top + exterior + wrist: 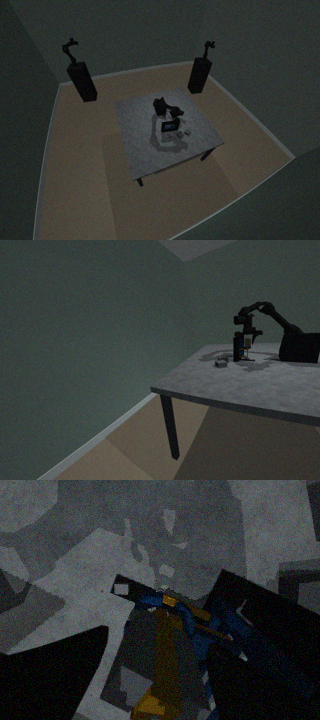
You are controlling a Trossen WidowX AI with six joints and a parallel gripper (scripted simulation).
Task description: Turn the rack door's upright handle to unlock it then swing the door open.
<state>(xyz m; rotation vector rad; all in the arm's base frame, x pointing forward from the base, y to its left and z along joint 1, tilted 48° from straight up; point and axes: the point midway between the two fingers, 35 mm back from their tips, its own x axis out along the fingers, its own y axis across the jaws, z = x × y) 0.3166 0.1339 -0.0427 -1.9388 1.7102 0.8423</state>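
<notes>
The rack is a dark upright frame with blue parts on the table. The upright handle, grey with an orange stripe, stands beside the blue parts. In the wrist view an orange bar runs from near its far end toward them. My gripper points down over the handle and is open, one finger on each side. A gap shows between the left finger and the handle; whether the right finger touches the rack or door is too dark to tell. The door's exact angle is unclear.
Small grey blocks lie on the table close to the rack. The arm's dark base block stands on the table behind the rack. Two other arms stand on tall dark pedestals beyond the table.
</notes>
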